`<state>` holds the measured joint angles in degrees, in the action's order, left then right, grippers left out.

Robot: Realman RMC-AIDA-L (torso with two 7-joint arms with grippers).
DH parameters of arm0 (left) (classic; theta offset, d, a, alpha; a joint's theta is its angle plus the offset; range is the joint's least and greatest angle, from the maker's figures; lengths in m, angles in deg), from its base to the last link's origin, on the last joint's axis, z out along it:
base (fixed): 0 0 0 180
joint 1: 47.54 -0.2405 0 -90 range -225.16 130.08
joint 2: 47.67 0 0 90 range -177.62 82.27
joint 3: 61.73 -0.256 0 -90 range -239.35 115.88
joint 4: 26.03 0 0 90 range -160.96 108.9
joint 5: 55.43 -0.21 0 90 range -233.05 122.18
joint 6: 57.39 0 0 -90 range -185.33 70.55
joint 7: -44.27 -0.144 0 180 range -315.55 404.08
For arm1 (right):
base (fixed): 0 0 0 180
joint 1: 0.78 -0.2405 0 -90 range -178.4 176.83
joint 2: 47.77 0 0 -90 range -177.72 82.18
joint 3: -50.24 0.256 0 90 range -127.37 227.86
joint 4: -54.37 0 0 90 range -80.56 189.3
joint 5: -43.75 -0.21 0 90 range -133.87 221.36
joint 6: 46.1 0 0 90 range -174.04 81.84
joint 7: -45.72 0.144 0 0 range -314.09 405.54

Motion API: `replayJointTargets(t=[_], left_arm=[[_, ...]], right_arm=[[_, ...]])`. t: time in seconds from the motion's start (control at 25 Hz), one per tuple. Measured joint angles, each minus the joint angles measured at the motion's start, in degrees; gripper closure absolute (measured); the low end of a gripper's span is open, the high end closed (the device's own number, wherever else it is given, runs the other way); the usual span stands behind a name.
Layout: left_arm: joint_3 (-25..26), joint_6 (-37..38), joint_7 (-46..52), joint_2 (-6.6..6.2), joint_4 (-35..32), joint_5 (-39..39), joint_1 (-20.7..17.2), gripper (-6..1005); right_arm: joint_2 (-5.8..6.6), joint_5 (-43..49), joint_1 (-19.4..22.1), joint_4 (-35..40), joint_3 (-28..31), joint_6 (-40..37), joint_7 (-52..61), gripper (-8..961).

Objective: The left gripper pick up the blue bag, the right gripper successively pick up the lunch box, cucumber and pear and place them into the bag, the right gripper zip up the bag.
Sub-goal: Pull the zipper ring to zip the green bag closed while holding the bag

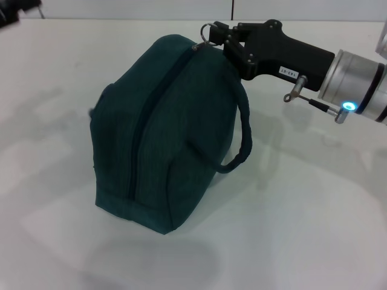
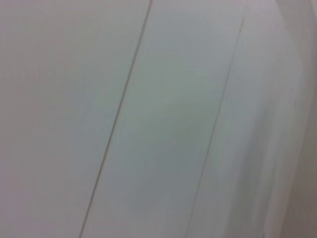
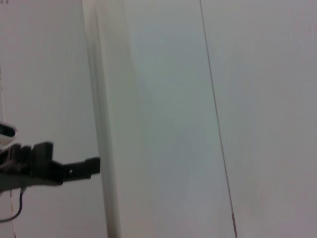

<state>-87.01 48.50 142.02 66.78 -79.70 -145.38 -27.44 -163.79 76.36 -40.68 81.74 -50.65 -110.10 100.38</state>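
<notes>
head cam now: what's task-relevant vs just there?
Task-relevant:
- blue bag, zipper looks closed along the top
- zipper pull ring at the bag's far end
- right gripper, at the pull ring

Just there:
- white table
- bag's carry strap, hanging loose
- left gripper, at the far left corner, away from the bag

Lunch box, cucumber, pear: not visible.

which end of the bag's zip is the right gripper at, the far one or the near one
The far end: the right gripper sits at the metal ring on top of the bag, while the zip's near end is untouched.
</notes>
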Motion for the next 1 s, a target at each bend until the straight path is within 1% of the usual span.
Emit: replayJointTargets(t=[0.04,0.12,0.2,0.36,0.48,0.64,0.72,0.76,0.8,0.84,0.88,0.96,1.0], left_arm=[[0.17,-0.52,4.08,-0.2,-4.06,-0.63,0.68,124],[-0.03,-1.12,7.26,-0.18,-7.02,-1.88,1.54,124],[-0.25,-1.75,11.05,0.0,-10.15,-4.8,3.19,124],[-2.87,-2.05,16.69,0.16,-15.32,-11.64,7.65,125],[-7.26,-2.07,22.74,-0.01,-18.05,-14.74,9.64,125],[-14.37,-2.13,29.14,-1.12,-19.26,-18.42,12.21,125],[-17.69,-2.12,30.77,-1.1,-20.93,-21.66,13.13,129],[-18.87,-2.19,31.3,-0.63,-22.38,-23.41,13.3,132],[-19.95,-2.29,31.87,0.1,-24.26,-25.58,13.38,134],[-20.55,-2.46,32.37,1.12,-26.45,-27.73,13.35,136],[-20.8,-2.66,32.71,2.43,-28.82,-29.67,13.21,136],[-21.13,-3.01,33.12,4.13,-32.48,-32.23,12.71,136],[-22.26,-3.5,34.0,4.96,-35.23,-33.1,11.91,137]], right_arm=[[0.01,0.0,0.0,0.0,0.0,-0.11,0.0,947],[0.02,0.0,0.0,-0.04,0.0,-0.14,0.0,947],[0.01,0.0,0.0,-0.16,0.0,-0.15,-0.08,947],[-0.08,0.0,0.0,-0.35,0.0,-0.16,-0.23,947],[-0.08,0.0,0.02,-0.43,0.0,-0.16,-0.24,947],[-0.08,-0.01,0.11,-0.53,0.0,-0.16,-0.25,947],[-0.11,-0.03,0.13,-0.55,0.19,-0.16,-0.25,946],[-0.13,-0.05,0.13,-0.52,0.35,-0.16,-0.25,946],[-0.15,-0.06,0.14,-0.45,0.48,-0.24,-0.26,946],[-0.15,-0.07,0.14,-0.37,0.57,-0.36,-0.26,946],[-0.16,-0.08,0.15,-0.3,0.6,-0.65,-0.26,946],[-0.17,-0.09,0.15,-0.23,0.65,-1.03,-0.26,946],[-0.17,-0.09,0.15,-0.21,0.66,-1.06,-0.26,946]])
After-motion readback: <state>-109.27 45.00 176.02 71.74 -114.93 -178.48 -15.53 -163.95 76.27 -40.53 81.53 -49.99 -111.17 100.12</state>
